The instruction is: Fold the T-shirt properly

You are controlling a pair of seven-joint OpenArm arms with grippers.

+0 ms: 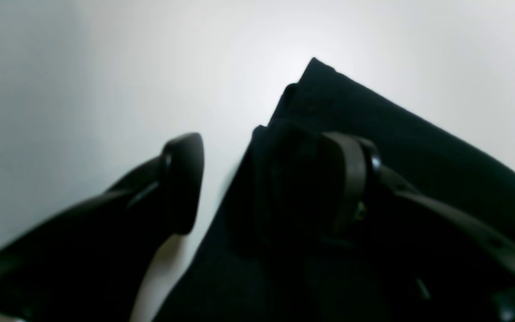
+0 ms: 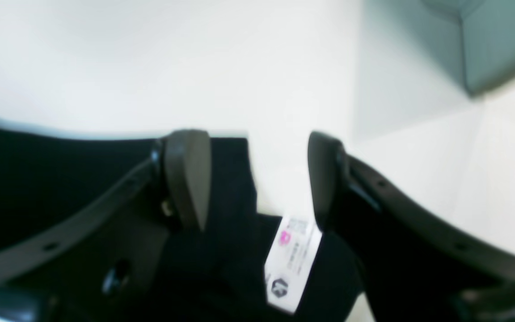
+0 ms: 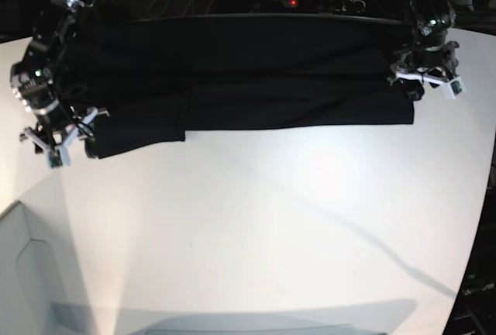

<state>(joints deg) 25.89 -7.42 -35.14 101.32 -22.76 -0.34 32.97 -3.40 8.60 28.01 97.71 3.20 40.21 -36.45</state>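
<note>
T-shirt is lying across the top of the base frame as a long black band on the white table, running from my right gripper at upper left to my left gripper at upper right. Lower edge is stepping down at the left end, where a flap is hanging lower than the rest. Left wrist view: left gripper is sitting with jaws apart, one finger over bare table at frame left, the other over black cloth at frame right; a cloth corner is pointing up toward top centre. Cloth is lying between the fingers but I'm not seeing them pinching it. Right wrist view: right gripper is also standing wide apart, left finger over the black cloth, right finger over table just beside the cloth edge. White tag with pink and grey print is lying on the cloth at lower centre, just under the gap between the fingers, nothing clamping it. A grey-green box corner is showing at top right of that view.
</note>
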